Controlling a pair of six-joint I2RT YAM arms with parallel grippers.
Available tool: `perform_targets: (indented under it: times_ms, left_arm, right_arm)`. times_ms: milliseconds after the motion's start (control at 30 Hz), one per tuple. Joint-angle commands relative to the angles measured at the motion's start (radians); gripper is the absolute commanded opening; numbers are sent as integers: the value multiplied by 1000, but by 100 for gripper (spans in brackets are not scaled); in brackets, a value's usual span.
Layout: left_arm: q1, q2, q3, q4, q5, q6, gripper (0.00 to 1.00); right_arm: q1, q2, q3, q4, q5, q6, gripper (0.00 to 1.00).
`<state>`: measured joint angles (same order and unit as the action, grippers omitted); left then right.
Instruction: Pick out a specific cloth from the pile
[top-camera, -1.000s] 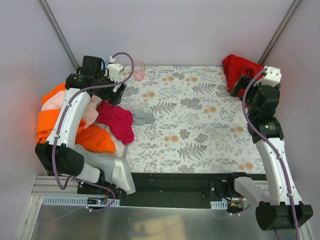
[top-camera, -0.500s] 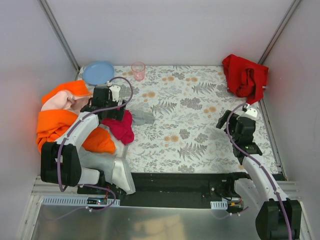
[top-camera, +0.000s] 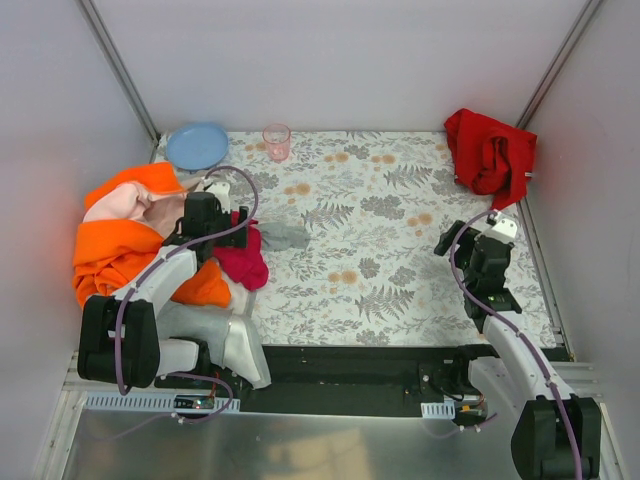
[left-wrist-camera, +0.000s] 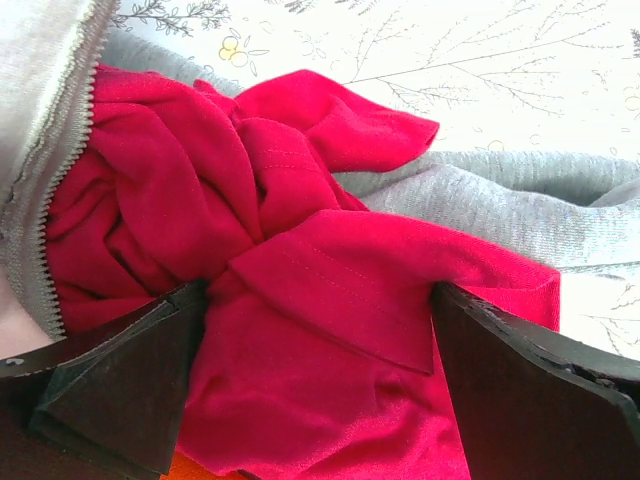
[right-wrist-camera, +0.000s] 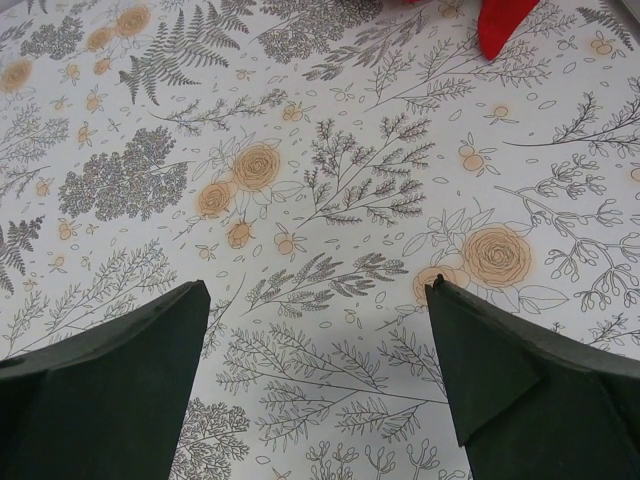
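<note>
R wrist: cloth (right-wrist-camera: 503, 22) cut at top | pile (top-camera: 105, 255) part behind L arm (top-camera: 150, 283)

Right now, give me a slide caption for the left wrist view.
Open left jaws flank a crumpled magenta-pink cloth beside grey fabric.

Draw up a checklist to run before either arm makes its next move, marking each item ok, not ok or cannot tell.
1. Scarlet cloth lies apart from the pile, in the far right corner: ok.
2. Right gripper: fingers open, nothing between them: ok.
3. Left gripper: fingers open: ok.
4. Left gripper away from the wrong cloth: not ok, its fingers straddle the magenta cloth.
5. Left fingers touching that cloth: cannot tell.
6. Blue plate and pink cup out of the way at the far edge: ok.
</note>
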<state>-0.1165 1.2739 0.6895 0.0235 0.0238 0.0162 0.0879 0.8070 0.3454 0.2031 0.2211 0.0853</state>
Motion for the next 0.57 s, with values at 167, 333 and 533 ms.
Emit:
perform_targets:
  times_ms: [167,333,533]
  left_arm:
    - [23,-5,16,-2,-67,-44,100]
    - [35,-5,18,-13,-64,-42,100]
    - [55,-4,19,-19,-1,-38,100]
  right_arm:
    - [1,-32,-2,55,43,-21,99]
    - [3,-20,3,52,37,-21,99]
    - [1,-12,7,51,40,-21,99]
